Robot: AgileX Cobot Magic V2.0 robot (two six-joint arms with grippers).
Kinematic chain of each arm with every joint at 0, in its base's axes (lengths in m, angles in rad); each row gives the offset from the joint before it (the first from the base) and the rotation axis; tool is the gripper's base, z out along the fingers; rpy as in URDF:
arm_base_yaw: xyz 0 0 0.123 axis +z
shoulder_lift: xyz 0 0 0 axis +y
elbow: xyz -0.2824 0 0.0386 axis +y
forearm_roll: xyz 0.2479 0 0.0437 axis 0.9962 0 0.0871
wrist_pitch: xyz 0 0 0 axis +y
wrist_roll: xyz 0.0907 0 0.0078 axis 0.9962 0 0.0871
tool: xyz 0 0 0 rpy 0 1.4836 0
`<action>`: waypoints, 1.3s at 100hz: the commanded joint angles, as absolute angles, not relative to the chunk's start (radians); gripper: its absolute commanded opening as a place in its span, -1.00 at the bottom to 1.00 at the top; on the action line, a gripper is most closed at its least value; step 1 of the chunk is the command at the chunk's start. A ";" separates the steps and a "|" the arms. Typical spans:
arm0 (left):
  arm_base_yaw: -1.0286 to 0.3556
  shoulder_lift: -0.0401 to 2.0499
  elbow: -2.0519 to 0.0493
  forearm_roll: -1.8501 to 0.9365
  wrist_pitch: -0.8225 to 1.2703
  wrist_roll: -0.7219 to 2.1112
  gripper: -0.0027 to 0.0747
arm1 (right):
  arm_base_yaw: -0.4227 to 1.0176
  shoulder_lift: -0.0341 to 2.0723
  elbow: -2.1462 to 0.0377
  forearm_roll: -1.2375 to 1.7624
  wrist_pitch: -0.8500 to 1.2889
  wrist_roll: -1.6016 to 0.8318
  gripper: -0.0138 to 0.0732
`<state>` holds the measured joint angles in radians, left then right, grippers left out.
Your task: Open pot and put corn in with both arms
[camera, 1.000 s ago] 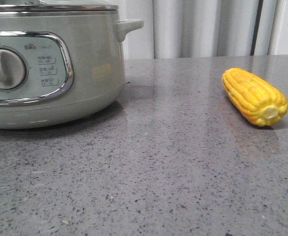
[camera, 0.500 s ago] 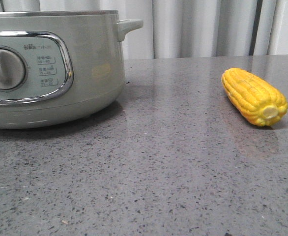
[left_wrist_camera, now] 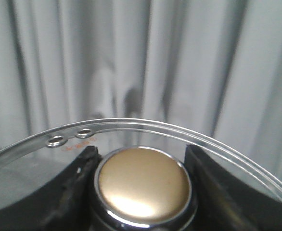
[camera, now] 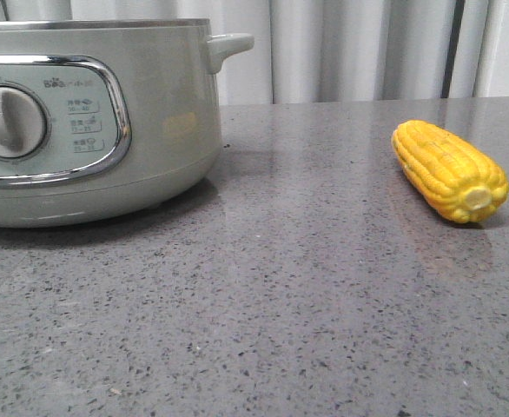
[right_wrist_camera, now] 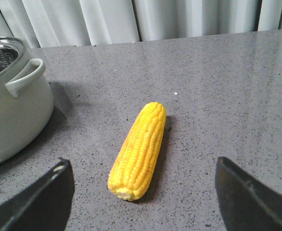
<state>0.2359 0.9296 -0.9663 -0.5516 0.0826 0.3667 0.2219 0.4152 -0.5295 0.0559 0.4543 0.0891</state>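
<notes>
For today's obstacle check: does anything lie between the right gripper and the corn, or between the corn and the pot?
Nothing visible does. The right gripper is open over the corn, and only bare countertop separates the corn from the pot, whose lid is held by the left gripper.

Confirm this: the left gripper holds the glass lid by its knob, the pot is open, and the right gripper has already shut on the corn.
Not quite. In the right wrist view the right gripper is open, fingers wide apart either side of the corn, which lies untouched on the table. The left gripper does hold the lid knob, off the pot.
</notes>
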 commanded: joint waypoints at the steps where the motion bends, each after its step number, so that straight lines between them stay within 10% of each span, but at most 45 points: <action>1: 0.309 0.906 -0.969 -0.556 -0.009 0.369 -0.64 | 0.217 0.429 -0.566 0.047 0.378 0.075 0.53; 110: 0.386 1.059 -0.558 -0.530 -0.055 0.369 -0.63 | 0.217 0.429 -0.566 0.047 0.408 0.075 0.53; 130: 0.369 1.085 -0.557 -0.530 -0.046 0.369 -0.30 | 0.217 0.429 -0.566 0.053 0.408 0.075 0.53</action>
